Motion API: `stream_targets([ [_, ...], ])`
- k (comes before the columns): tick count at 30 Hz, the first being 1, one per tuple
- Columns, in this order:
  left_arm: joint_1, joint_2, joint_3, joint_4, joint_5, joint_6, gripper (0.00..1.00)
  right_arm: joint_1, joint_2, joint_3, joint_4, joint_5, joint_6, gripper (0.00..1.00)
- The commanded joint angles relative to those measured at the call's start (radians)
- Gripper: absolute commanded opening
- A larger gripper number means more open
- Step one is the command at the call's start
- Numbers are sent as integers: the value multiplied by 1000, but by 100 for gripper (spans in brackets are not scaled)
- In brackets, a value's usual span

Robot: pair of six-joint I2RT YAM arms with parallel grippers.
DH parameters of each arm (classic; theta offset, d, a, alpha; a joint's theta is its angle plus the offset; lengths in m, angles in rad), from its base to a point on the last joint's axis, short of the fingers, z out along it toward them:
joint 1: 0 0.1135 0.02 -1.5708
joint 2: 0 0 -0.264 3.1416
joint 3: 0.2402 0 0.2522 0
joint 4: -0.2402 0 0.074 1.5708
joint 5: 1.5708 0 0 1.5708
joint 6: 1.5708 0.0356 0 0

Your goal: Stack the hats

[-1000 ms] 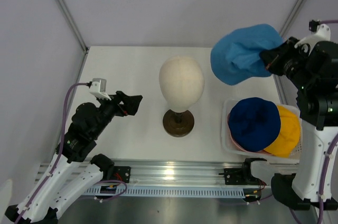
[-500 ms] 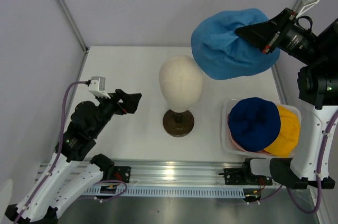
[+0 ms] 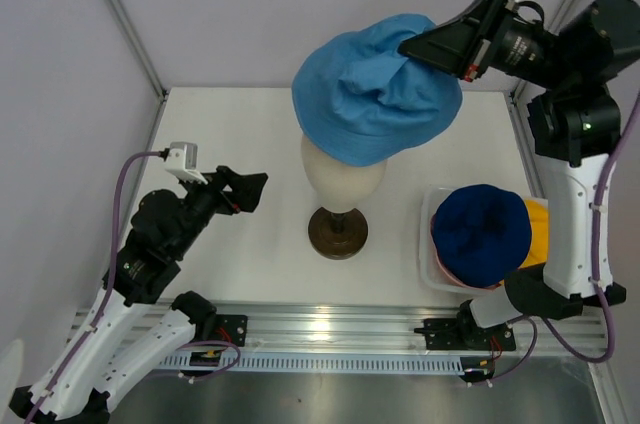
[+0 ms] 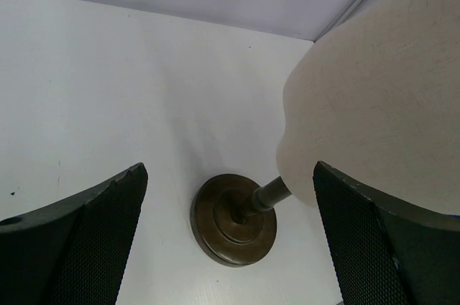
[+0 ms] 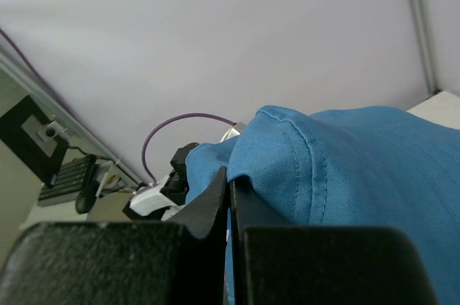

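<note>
My right gripper [image 3: 412, 45] is shut on the light blue hat [image 3: 372, 94] and holds it in the air over the cream mannequin head [image 3: 340, 182], hiding the head's top. In the right wrist view the jaws [image 5: 230, 188] pinch a fold of the light blue hat [image 5: 345, 168]. The dark navy hat [image 3: 480, 234] lies on top of the yellow hat [image 3: 538, 232] and a pink hat edge [image 3: 447, 272] in the white basket [image 3: 429, 206]. My left gripper [image 3: 250, 190] is open and empty, left of the head's dark base [image 3: 337, 232]; the base [image 4: 233, 219] shows between its fingers.
The mannequin head [image 4: 374, 118] stands on a thin stem mid-table. The basket sits at the table's right front. Grey walls and metal frame posts close in the back and sides. A metal rail runs along the near edge.
My right arm has risen and swung left, carrying the light blue hat from the back right corner to above the mannequin head. The left arm has stayed still.
</note>
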Motion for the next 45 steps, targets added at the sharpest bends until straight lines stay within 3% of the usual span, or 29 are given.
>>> stream_targets([
  [1,-6,6,55,34,16,1,100,99,52,82,-1,19,-18,0],
  [10,-8,-43,81,-9,-32,13,100,225,54,45,-327,218,-298,0],
  [18,-8,-58,112,89,11,-25,99,235,-46,-221,-354,330,-380,0],
  [22,-6,-20,124,187,73,-108,100,254,-46,-275,-352,339,-406,1],
  [28,-6,17,69,334,146,-304,100,265,-51,-280,-367,433,-441,28],
  [33,-6,14,26,437,218,-465,99,267,-75,-297,-360,474,-449,37],
  [36,-6,12,20,434,257,-539,99,265,-95,-312,-364,515,-476,64],
  [37,-6,12,21,422,281,-573,99,265,-100,-315,-378,541,-502,84],
  [40,-11,11,-9,431,315,-651,100,267,-135,-337,-389,684,-533,99],
  [45,-23,8,-61,443,300,-715,97,250,-184,-341,-401,925,-506,99],
])
